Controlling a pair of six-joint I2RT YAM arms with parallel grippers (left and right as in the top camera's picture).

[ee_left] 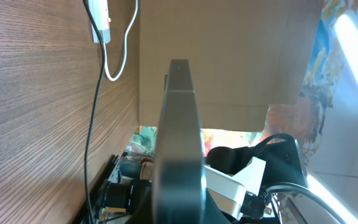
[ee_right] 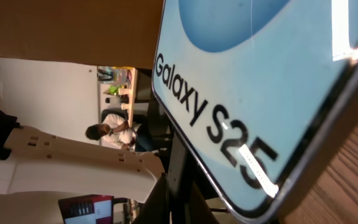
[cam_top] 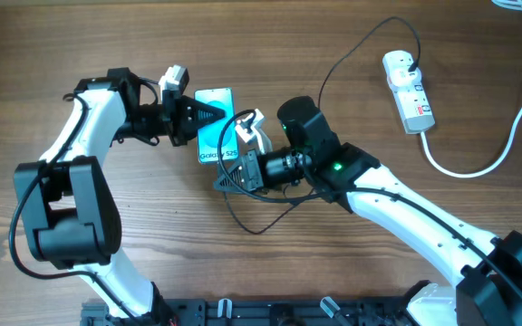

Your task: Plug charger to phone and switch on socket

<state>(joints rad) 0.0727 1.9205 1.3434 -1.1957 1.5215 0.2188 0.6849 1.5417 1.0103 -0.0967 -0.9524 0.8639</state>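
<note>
The phone (cam_top: 214, 131), teal-blue with a white "Galaxy S25" strip at its near end, is tilted up off the table. My left gripper (cam_top: 208, 116) is shut on its far part. In the left wrist view the phone (ee_left: 179, 124) shows edge-on between the jaws. My right gripper (cam_top: 232, 174) sits at the phone's near end, shut on the tip of the thin black charger cable (cam_top: 333, 68). The tip itself is hidden. The right part of the right wrist view is filled by the phone screen (ee_right: 260, 74). The white socket (cam_top: 408, 91) lies at the far right, away from both grippers.
A thick white cord (cam_top: 506, 136) curves from the socket toward the right edge. The black cable loops on the table (cam_top: 261, 228) in front of the right gripper. The socket (ee_left: 101, 22) and cable (ee_left: 95, 124) also show in the left wrist view.
</note>
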